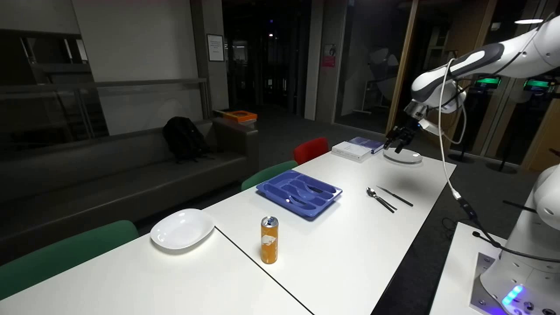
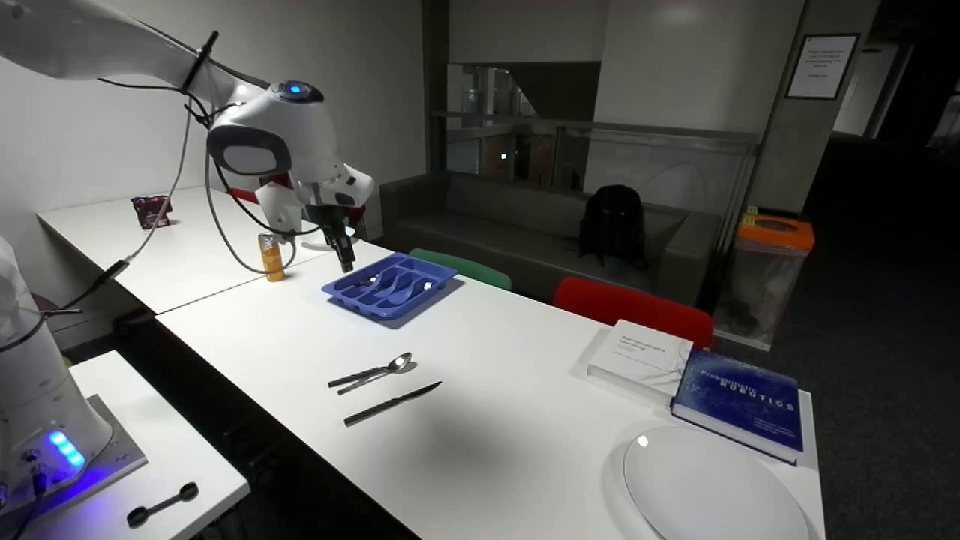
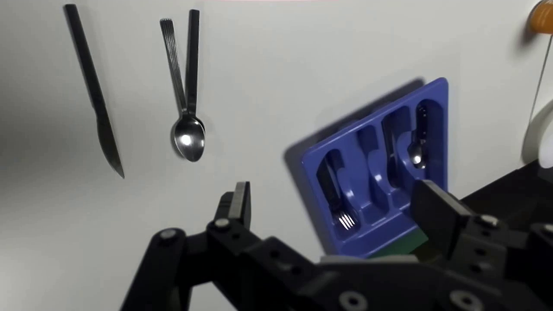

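Fork (image 3: 337,207) and spoon (image 3: 417,151) in blue cutlery tray (image 3: 351,157)

Dim overall, near-black patches at the back; counter (image 1: 332,253) reads bright, with diffuse shadow in both exterior views. Wrist view: dark shadow beside tray (image 3: 352,162), pinpoint glare on spoon (image 3: 193,144). Hotspot on plate (image 2: 712,484).
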